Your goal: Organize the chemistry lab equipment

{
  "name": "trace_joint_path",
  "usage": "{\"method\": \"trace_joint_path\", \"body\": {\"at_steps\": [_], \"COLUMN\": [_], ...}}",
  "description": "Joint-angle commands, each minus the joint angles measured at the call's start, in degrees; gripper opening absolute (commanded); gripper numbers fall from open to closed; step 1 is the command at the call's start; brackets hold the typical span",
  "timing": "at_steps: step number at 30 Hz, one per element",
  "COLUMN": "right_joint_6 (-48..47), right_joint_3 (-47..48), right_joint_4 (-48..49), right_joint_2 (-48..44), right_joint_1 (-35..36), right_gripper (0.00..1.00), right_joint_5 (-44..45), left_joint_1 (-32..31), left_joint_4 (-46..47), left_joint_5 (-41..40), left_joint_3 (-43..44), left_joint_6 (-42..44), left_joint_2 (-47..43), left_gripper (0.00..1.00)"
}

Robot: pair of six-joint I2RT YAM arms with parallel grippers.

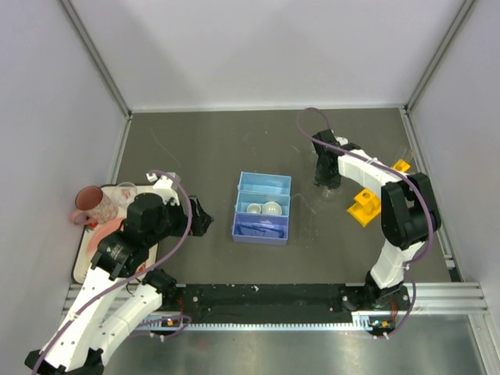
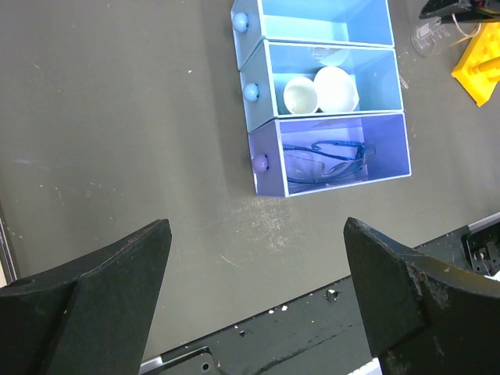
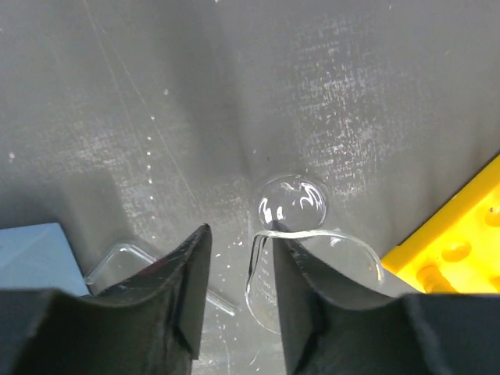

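Counter: dark, walled in white on the left, far and right sides, with a black rail along the near edge. A broad bare stretch runs across the far half and between the two arms. Light-blue tray: centre of the counter, three compartments in a near-to-far row, standing apart from both arms. Near compartment: blue-framed goggles. Middle compartment: two white dishes side by side, plus a clear glint at its far wall, too faint to name. Left hand: fingers spread wide, holding nothing, over bare counter left of the tray's near end. Right hand: right of the tray's far end, fingers a narrow gap apart and straddling one wall of an upright clear beaker. A strip of counter shows between one finger and the glass, so it is not clamped. Yellow rack: just right of the beaker, cut off by the frame edge in the right wrist view. Second yellow piece: by the right wall, partly covered by the arm. Further clear glass piece: between beaker and tray, half hidden behind a finger, kind uncertain. Far left edge: dark-pink mug, clear cup and pink plate, the plate largely under the left arm.
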Motion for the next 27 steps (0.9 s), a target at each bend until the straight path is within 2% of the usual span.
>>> {"method": "trace_joint_path", "body": {"at_steps": [1,3,4,6,12,15,22,27], "right_joint_6": [0.74,0.83,0.74,0.83,0.74,-0.14,-3.39,-4.97], "right_joint_3": [-1.23,-1.32,-1.41,-1.41,-1.06,2.62,21.86,35.30], "right_joint_4": [2.51,2.77,2.78,2.69,1.99,-0.99,-11.37,-18.05], "right_joint_2": [1.05,1.40,1.49,1.49,-0.70,-2.99,-2.56,3.84], "right_joint_1": [0.48,0.48,0.57,0.57,0.83,2.49,11.02,16.99], "right_gripper": [0.28,0.18,0.07,0.00,0.00,0.00,0.00,0.00], "right_joint_5": [-0.36,-0.28,-0.19,0.16,1.57,3.31,7.46,8.25], "left_joint_1": [-0.13,-0.13,-0.13,-0.13,-0.13,-0.13,-0.22,-0.13], "left_joint_4": [1.92,1.65,1.57,1.39,1.30,1.30,1.48,1.04], "left_joint_5": [-0.19,-0.19,-0.28,-0.54,-0.63,-0.28,0.60,1.30], "left_joint_3": [-0.05,0.30,0.39,0.48,0.22,0.30,1.71,3.11], "left_joint_6": [1.11,1.28,1.37,1.64,1.64,1.64,1.55,1.90], "left_joint_2": [-0.08,0.27,0.19,0.27,0.01,-0.08,0.27,0.45], "left_gripper": [0.97,0.97,0.97,0.97,0.97,0.97,0.97,0.97]}}
